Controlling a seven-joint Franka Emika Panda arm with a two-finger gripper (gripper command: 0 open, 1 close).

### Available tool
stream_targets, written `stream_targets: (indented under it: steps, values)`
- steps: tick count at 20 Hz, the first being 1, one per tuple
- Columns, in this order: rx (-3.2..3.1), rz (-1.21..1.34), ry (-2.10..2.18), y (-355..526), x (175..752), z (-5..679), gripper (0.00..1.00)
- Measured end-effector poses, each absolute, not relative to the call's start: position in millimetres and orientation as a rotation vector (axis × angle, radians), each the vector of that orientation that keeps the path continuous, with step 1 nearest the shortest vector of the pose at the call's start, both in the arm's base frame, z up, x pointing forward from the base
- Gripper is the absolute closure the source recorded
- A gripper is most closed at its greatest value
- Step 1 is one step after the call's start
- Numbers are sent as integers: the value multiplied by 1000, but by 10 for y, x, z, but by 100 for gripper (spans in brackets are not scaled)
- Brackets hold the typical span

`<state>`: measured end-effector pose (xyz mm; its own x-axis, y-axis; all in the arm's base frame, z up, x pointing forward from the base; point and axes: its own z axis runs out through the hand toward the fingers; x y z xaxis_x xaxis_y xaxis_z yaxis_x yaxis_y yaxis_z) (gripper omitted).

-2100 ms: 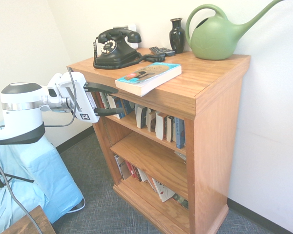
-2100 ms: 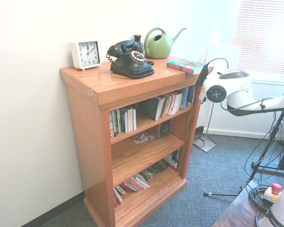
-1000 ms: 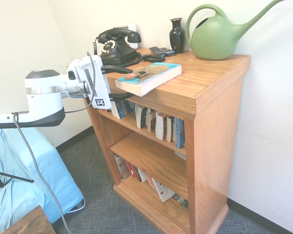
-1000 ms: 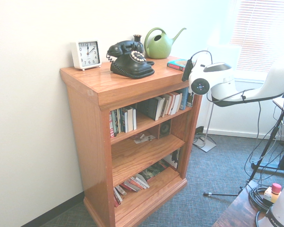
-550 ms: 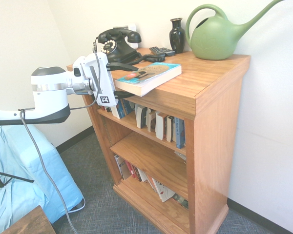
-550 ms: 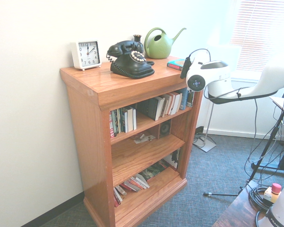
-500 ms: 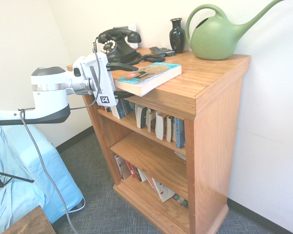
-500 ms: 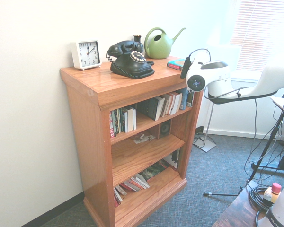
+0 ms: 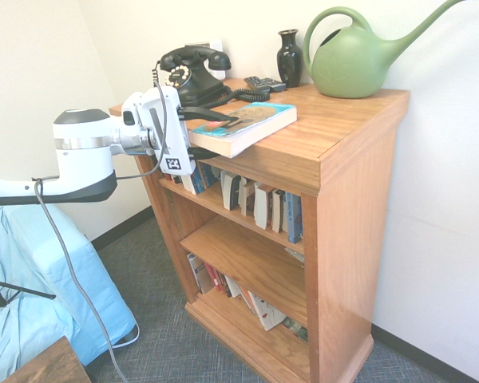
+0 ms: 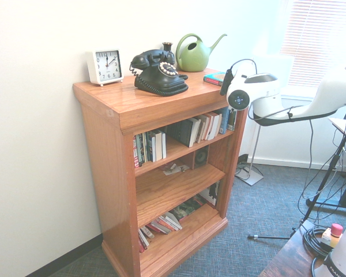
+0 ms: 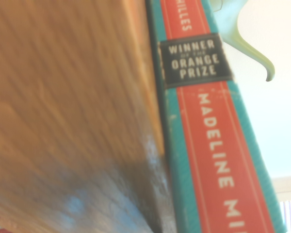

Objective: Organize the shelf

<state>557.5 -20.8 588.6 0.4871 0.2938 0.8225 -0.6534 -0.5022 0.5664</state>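
The shelf (image 9: pixel 347 120) is a honey-brown wooden bookcase with a thick overhanging top (image 10: pixel 127 107). A teal and red paperback book (image 9: pixel 247 124) lies flat on the top, its near end jutting past the front corner. In the wrist view its spine (image 11: pixel 208 145) runs right beside the wooden edge. My gripper (image 9: pixel 203 133) reaches in sideways at that jutting end. Its upper finger (image 9: pixel 211 115) lies over the cover and its lower finger (image 9: pixel 198 152) sits below in shadow under the overhang. The jaws stand apart around the book's end. In the second exterior view the book (image 10: pixel 216 77) is partly hidden by my wrist.
On the top stand a black rotary telephone (image 9: pixel 190 76), a dark vase (image 9: pixel 289 57), a green watering can (image 9: pixel 355 56), a remote (image 9: pixel 263 82) and a white clock (image 10: pixel 105 65). Upright books (image 9: pixel 259 203) fill the upper tier; more books (image 9: pixel 223 283) lie at the bottom. A blue cloth (image 9: pixel 40 279) is beside the arm.
My gripper has risen a little and moved in onto the book's jutting end. Its upper finger has come down toward the cover.
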Motion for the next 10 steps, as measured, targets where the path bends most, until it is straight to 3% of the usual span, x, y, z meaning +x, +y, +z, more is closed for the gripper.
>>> stream_targets:
  steps: [10]
  values:
    - [1754, 1184, -310, -207, 5602, 5853, 100]
